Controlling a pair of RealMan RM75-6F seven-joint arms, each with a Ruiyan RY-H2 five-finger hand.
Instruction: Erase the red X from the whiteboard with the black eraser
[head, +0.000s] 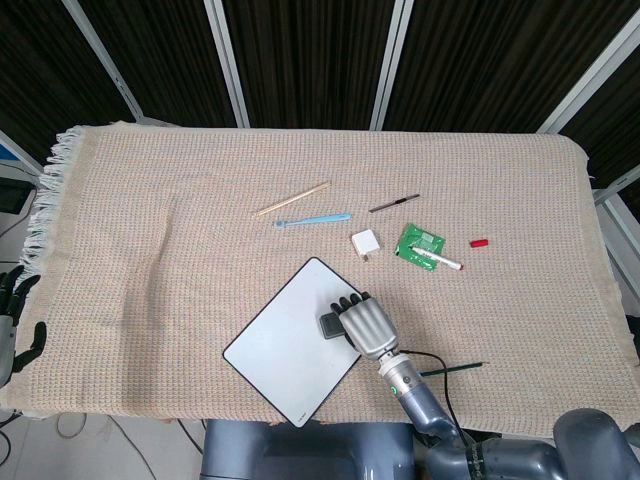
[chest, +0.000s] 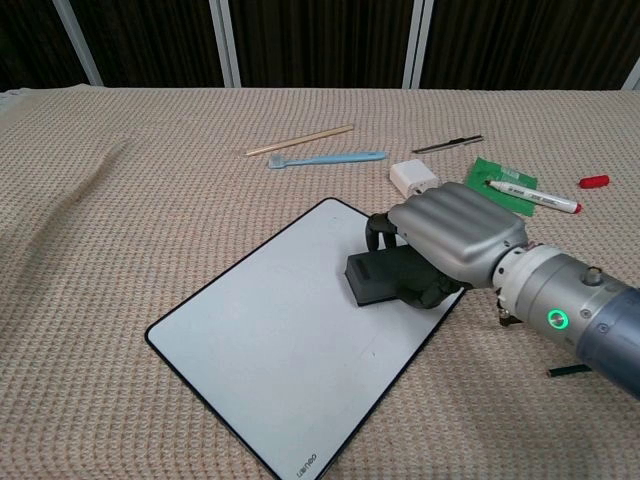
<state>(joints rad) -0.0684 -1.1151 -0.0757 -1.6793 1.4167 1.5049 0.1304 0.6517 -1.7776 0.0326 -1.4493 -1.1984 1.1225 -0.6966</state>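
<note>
black eraser (chest: 378, 277) on whiteboard (chest: 270, 340) — gripped by right hand (chest: 455, 238)

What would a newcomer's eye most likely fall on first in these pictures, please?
Probably the silver right hand, pressing the black eraser onto the whiteboard near the table's front edge; no red mark shows on the board's visible surface. Next, the clutter behind it: a white marker lying on a green packet, with a red cap to their right.
</note>
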